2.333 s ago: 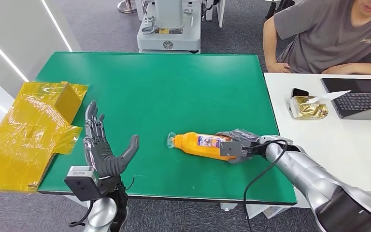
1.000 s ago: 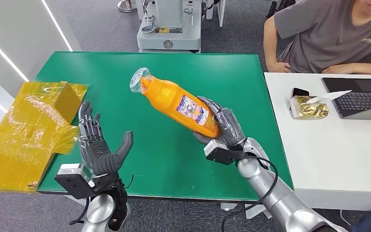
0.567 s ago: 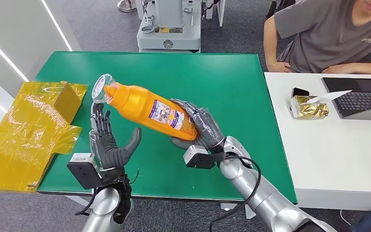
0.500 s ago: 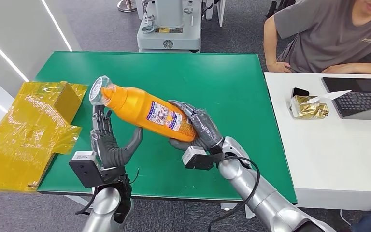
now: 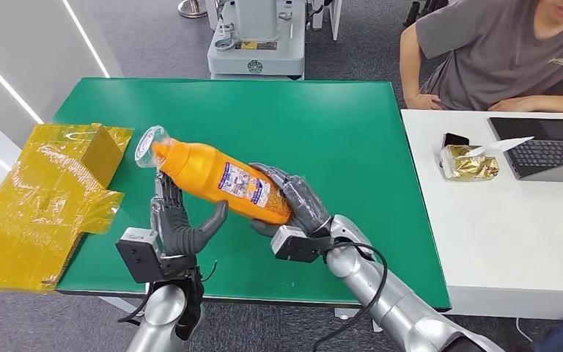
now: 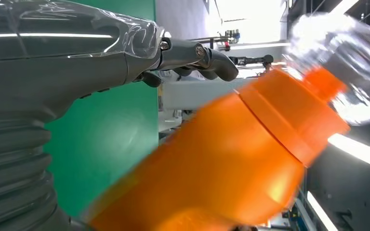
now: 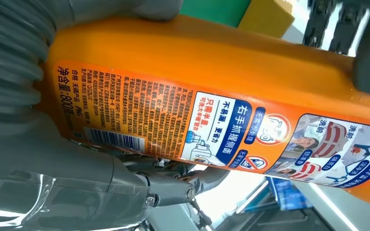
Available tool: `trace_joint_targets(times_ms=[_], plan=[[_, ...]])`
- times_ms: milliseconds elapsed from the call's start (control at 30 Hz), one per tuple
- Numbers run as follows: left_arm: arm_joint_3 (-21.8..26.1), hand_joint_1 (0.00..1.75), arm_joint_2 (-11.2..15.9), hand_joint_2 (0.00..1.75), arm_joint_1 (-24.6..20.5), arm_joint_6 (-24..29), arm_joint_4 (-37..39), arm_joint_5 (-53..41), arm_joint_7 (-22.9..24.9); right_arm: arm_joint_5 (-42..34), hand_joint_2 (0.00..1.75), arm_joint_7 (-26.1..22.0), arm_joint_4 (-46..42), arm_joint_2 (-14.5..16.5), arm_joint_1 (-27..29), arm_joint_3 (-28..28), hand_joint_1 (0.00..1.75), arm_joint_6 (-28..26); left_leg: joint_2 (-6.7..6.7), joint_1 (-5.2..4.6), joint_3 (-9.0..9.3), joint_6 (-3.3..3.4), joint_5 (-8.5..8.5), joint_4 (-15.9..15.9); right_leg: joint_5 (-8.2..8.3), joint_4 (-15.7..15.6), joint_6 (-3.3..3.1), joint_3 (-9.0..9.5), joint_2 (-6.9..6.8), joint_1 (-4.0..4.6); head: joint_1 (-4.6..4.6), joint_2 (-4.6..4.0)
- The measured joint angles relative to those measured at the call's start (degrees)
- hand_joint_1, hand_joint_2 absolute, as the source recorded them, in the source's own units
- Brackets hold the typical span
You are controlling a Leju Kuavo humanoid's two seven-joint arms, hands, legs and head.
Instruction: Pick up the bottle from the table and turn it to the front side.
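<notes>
An orange bottle (image 5: 220, 180) with a clear cap hangs tilted above the green table (image 5: 322, 117), cap end up and to the left. My right hand (image 5: 293, 202) grips its lower end; the printed label (image 7: 221, 130) faces the right wrist camera. My left hand (image 5: 179, 220) is raised just under the bottle's neck, fingers spread, palm toward it. In the left wrist view the bottle's orange shoulder (image 6: 231, 159) and clear cap (image 6: 347, 62) pass close by my left hand (image 6: 58, 77); I cannot tell whether they touch.
A crumpled yellow box (image 5: 44, 198) lies at the table's left edge. A white desk (image 5: 513, 220) on the right holds a laptop (image 5: 550, 150), a phone and a gold packet (image 5: 469, 163). A person (image 5: 506, 55) sits behind it.
My right hand lifted the bottle off the table and carried it left toward my left hand. My left hand has shifted right and closer under the bottle's neck.
</notes>
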Motion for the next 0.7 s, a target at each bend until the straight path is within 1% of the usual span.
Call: trace_joint_targets(times_ms=[67, 133, 233, 333, 433, 533, 700], plan=[[-0.01, 0.00, -0.01, 1.75, -0.08, -1.41, 0.15, 0.41, 0.48, -0.04, 1.75, -0.01, 0.92, 0.10, -0.07, 0.63, 1.75, -0.89, 0.00, 0.00, -0.01, 0.00, 0.00, 0.00, 0.00, 0.00, 0.00, -0.01, -0.01, 0.00, -0.01, 0.00], [-0.06, 0.00, 0.01, 1.75, -0.41, -4.47, 0.41, 1.64, 0.89, 0.08, 1.75, -0.07, 2.13, 0.26, -0.30, 1.24, 1.75, -2.02, -0.01, 0.00, -0.02, 0.00, 0.00, 0.00, 0.00, 0.00, 0.00, -0.01, -0.01, 0.00, -0.01, 0.00], [-0.13, 0.00, 0.10, 1.75, -1.49, -10.58, 0.83, 4.03, 1.49, -0.16, 1.75, -0.17, 3.73, 0.38, -1.03, 1.82, 1.75, -3.72, -0.01, 0.00, -0.03, 0.00, 0.02, 0.01, 0.01, 0.00, 0.00, -0.01, -0.01, 0.00, -0.01, 0.00], [-0.17, 0.00, 0.43, 1.75, -3.71, -17.65, 1.39, 6.53, 3.39, -1.04, 1.75, -0.26, 5.47, 0.46, -2.67, 2.07, 1.75, -5.13, -0.01, 0.00, -0.04, -0.04, 0.05, 0.01, 0.04, 0.01, -0.04, -0.01, -0.01, -0.01, 0.00, 0.00], [-0.17, 0.00, 0.81, 1.75, -6.11, -22.37, 1.91, 7.96, 5.34, -1.49, 1.75, -0.51, 6.78, 0.62, -4.24, 2.16, 1.75, -6.08, -0.01, 0.00, -0.04, -0.06, 0.06, 0.02, 0.06, 0.02, -0.06, -0.02, 0.00, -0.01, 0.00, 0.00], [-0.17, 0.00, 1.06, 1.75, -8.27, -25.38, 2.83, 8.36, 6.77, -1.48, 1.75, -0.63, 7.88, 1.00, -5.71, 2.22, 1.75, -6.93, 0.00, 0.00, -0.04, -0.07, 0.07, 0.02, 0.06, 0.03, -0.06, -0.04, 0.00, 0.00, -0.01, 0.00], [-0.17, 0.00, 1.20, 1.75, -10.63, -27.74, 4.46, 8.29, 7.85, -1.41, 1.75, -0.69, 8.86, 1.33, -6.66, 2.25, 1.75, -8.21, 0.00, 0.00, -0.04, -0.07, 0.07, 0.02, 0.06, 0.05, -0.06, -0.06, 0.01, 0.00, -0.01, 0.00]])
